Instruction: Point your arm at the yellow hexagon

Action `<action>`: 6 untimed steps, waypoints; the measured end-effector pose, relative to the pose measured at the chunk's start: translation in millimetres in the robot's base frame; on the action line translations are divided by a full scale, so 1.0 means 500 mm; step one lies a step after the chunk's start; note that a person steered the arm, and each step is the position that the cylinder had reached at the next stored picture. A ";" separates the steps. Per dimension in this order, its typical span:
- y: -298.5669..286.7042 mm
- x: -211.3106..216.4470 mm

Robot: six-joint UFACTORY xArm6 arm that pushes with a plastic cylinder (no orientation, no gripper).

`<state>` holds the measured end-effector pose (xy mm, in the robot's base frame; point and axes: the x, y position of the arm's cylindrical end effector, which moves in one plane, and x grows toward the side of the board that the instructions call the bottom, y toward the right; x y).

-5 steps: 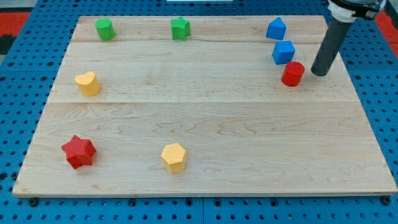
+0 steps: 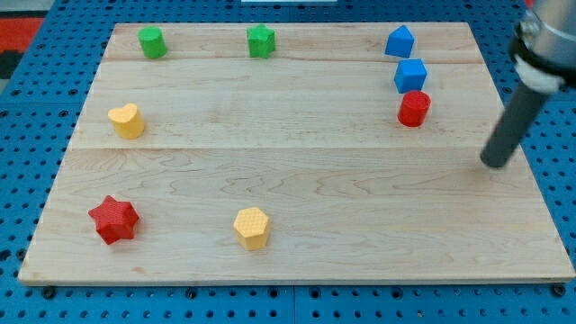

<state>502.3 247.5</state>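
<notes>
The yellow hexagon (image 2: 252,227) lies near the board's bottom edge, left of centre. My tip (image 2: 493,164) rests on the board near its right edge, at mid height, far to the right of and above the hexagon. The rod slants up to the view's right. The nearest block to the tip is the red cylinder (image 2: 414,108), up and to its left.
A blue block (image 2: 410,76) and another blue block (image 2: 400,41) stand above the red cylinder. A green cylinder (image 2: 151,42) and a green star (image 2: 261,40) sit along the top. A yellow heart (image 2: 127,120) and a red star (image 2: 113,219) are at the left.
My tip has moved down and to the right, away from the red cylinder. The red cylinder has shifted slightly to the left, closer under the blue block.
</notes>
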 end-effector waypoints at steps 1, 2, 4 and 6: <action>-0.109 0.111; -0.234 0.176; -0.380 0.232; -0.590 0.216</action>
